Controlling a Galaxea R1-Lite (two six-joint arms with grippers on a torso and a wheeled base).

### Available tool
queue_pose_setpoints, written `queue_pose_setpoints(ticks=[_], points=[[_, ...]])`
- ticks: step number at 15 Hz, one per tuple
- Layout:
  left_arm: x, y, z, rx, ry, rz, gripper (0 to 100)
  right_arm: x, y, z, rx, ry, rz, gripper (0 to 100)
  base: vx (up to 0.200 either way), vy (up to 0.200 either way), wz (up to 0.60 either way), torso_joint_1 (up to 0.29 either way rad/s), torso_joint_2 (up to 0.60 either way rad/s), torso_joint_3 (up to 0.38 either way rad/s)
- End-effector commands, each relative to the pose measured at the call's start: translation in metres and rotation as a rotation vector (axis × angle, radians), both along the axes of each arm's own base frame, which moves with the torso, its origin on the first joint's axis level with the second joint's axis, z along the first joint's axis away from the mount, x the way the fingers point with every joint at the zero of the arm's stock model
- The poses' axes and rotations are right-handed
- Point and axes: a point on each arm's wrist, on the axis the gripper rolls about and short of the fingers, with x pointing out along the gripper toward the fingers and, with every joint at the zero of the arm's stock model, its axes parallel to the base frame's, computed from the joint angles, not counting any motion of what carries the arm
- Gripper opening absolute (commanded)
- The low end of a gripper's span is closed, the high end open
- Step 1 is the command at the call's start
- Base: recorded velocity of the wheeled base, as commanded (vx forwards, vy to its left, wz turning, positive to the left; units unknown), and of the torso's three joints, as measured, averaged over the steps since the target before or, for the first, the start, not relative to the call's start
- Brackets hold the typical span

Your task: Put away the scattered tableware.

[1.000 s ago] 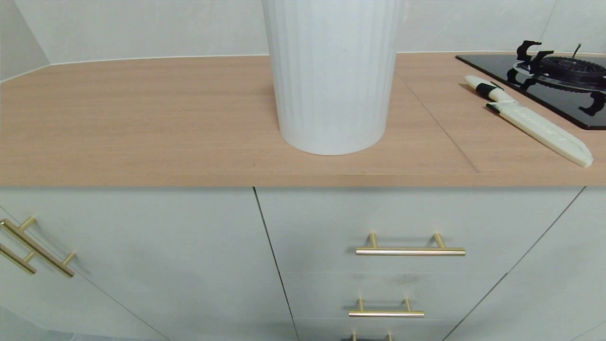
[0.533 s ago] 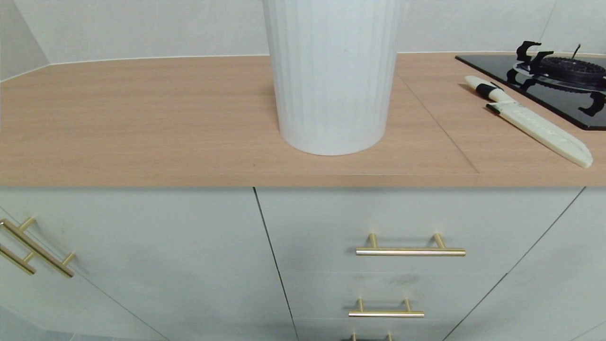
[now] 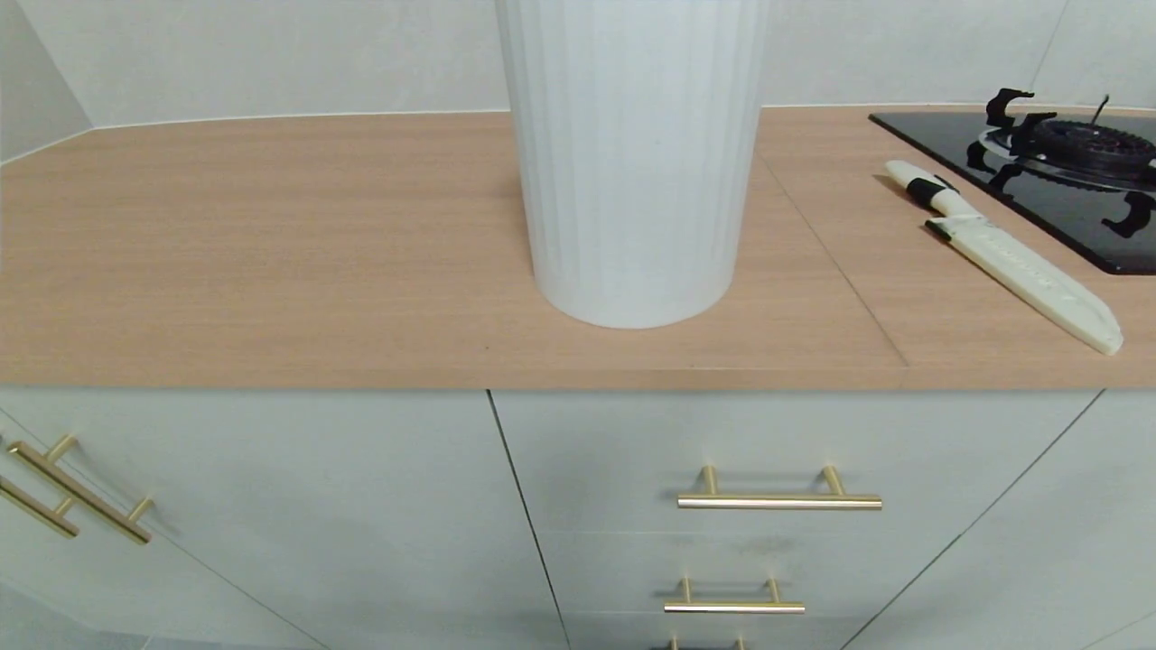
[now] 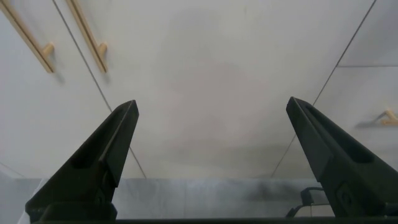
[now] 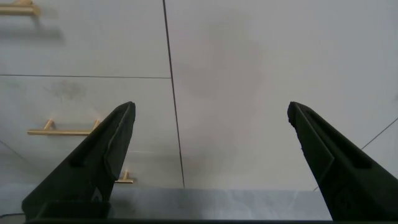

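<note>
One slight view shift, knife point(image 3: 1007, 257) static

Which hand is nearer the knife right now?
Right, probably. The right hand faces the cabinet front beside the drawers, under the counter end holding the knife; the left hand faces the door farther left.

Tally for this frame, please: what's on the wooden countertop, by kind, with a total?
White ribbed container: 1
Knife: 1
Black gas hob: 1
Total: 3
</note>
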Motion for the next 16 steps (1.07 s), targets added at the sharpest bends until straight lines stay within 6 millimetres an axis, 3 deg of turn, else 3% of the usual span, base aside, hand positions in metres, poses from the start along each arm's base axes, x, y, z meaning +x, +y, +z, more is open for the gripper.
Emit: queue_pose_setpoints(ticks=[1, 16], points=[[0.0001, 0.0000, 0.0002, 0.000, 0.000, 0.001, 100, 0.0001, 0.0000, 0.0000, -0.001, 0.001, 0.002, 100, 0.000, 0.000, 0.00, 0.193, -0.53, -0.305], [0.0001, 0.0000, 0.0002, 0.000, 0.000, 0.001, 100, 0.0001, 0.0000, 0.0000, -0.001, 0.001, 0.001, 100, 0.000, 0.000, 0.00, 0.191, -0.49, -0.284]])
